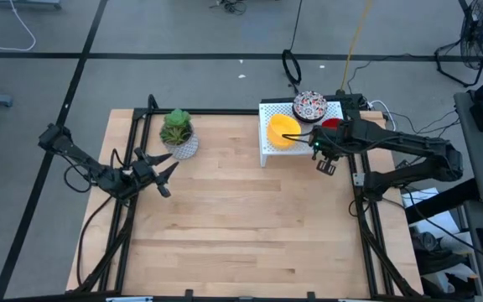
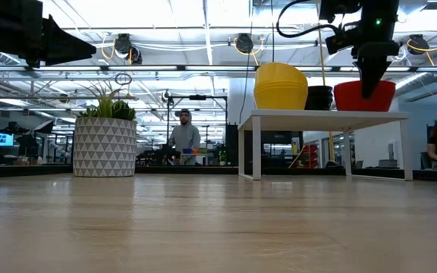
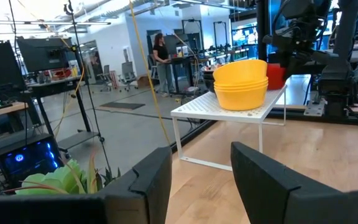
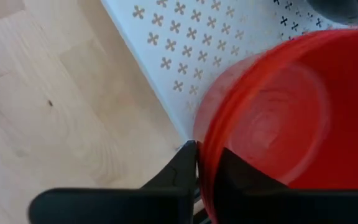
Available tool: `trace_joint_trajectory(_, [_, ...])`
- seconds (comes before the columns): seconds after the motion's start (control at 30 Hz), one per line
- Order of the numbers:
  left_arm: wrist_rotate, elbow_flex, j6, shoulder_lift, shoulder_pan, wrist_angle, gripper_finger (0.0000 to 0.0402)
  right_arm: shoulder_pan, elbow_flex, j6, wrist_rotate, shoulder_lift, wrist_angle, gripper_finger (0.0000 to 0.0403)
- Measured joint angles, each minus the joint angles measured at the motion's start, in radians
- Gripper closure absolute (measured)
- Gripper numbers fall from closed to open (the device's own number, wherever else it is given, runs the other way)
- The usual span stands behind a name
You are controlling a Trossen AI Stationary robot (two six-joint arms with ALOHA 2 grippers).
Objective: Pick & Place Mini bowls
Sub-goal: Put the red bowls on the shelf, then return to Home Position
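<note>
A white perforated shelf (image 1: 268,149) stands at the table's far right. On it are a stack of yellow mini bowls (image 1: 283,132), a speckled bowl (image 1: 309,106) and a red bowl (image 2: 351,96). My right gripper (image 4: 207,165) reaches down over the shelf's right part, shut on the red bowl (image 4: 278,112). The arm hides most of that bowl in the high view. My left gripper (image 3: 197,180) waits open near the table's left edge, pointing level toward the shelf with nothing between its fingers. My right gripper has the red bowl's rim (image 4: 202,155) between its two fingers, one finger (image 4: 182,165) outside the wall and one inside the bowl. The fingers come steeply from above, slanting down. In the low view the bowl stands upright with its base on the shelf top.
A patterned white pot with a green plant (image 1: 179,134) stands at the far left, close to my left gripper (image 1: 162,172). Bare wooden table (image 1: 250,218) lies between the arms and toward the near edge. People stand in the room beyond.
</note>
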Motion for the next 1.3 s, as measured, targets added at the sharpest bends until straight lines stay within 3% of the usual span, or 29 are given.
trace_joint_trajectory(0.43, [0.0, 0.0, 0.0, 0.0, 0.0, 0.0, 0.0231, 0.008, 0.013, 0.001, -0.003, -0.04, -0.059, 0.0236])
trace_joint_trajectory(0.67, [0.0, 0.0, 0.0, 0.0, 0.0, 0.001, 0.0231, 0.036, 0.14, 0.034, -0.002, -0.1, -0.114, 0.0219])
trace_joint_trajectory(0.77, [0.0, 0.0, -0.012, 0.0, 0.0, 0.001, 0.0231, 0.064, 0.162, 0.035, -0.024, -0.15, -0.05, 0.0224])
trace_joint_trajectory(0.9, [0.0, 0.0, -0.017, 0.0, 0.0, 0.001, 0.0231, 0.122, 0.161, 0.064, -0.149, -0.229, 0.071, 0.0229])
trace_joint_trajectory(1.03, [0.0, 0.0, -0.012, 0.0, 0.0, 0.001, 0.0231, 0.223, 0.117, 0.084, -0.167, -0.325, 0.219, 0.0227])
trace_joint_trajectory(1.3, [0.0, 0.0, -0.008, 0.0, 0.0, 0.001, 0.0231, 0.395, -0.224, 0.088, -0.159, -0.564, 0.592, 0.0229])
